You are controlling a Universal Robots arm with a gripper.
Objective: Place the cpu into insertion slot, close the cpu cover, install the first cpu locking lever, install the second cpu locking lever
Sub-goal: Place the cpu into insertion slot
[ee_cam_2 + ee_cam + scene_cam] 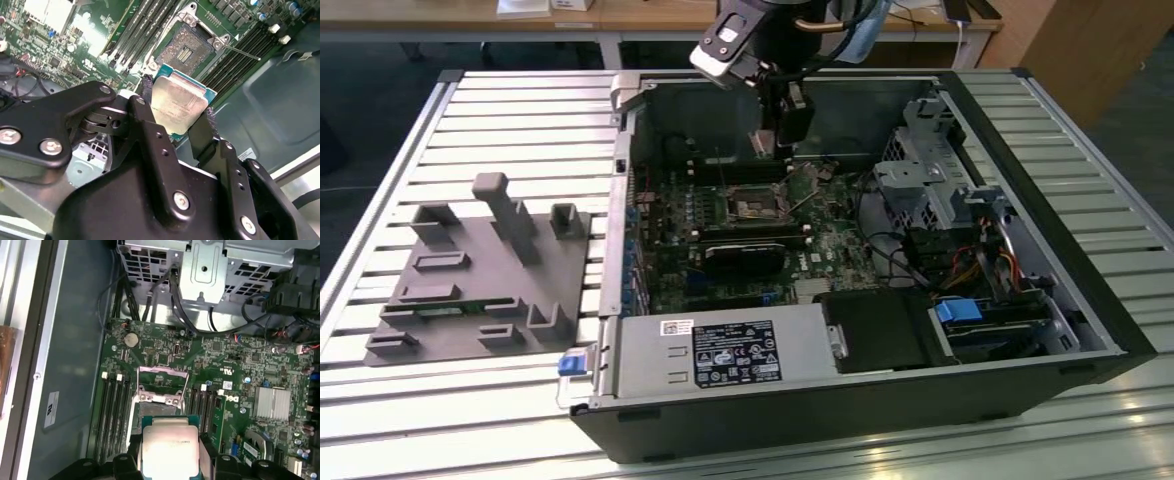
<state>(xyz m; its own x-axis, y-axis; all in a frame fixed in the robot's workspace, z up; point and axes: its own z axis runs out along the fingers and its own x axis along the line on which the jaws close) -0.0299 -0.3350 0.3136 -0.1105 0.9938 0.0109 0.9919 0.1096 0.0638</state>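
My gripper [177, 107] is shut on the cpu [179, 100], a flat square chip with a dull silver top and a green edge, clamped by two opposite sides between the black fingers [145, 92]. In the exterior view the gripper [781, 148] hangs inside the open computer case, above the board. The insertion slot [185, 46] lies uncovered a short way beyond the chip, its contact field showing. In the first wrist view the cpu [169, 445] hides part of the slot [150, 410], and the cpu cover [163, 371] stands flipped open behind it. A thin lever rod [241, 52] sticks out beside the slot.
Memory slots [114, 410] flank the socket on both sides. A finned heat sink [272, 402], a drive cage [927, 170] with cables, and the power supply box [720, 352] sit inside the case. A grey fixture plate [480, 270] lies at the exterior view's left.
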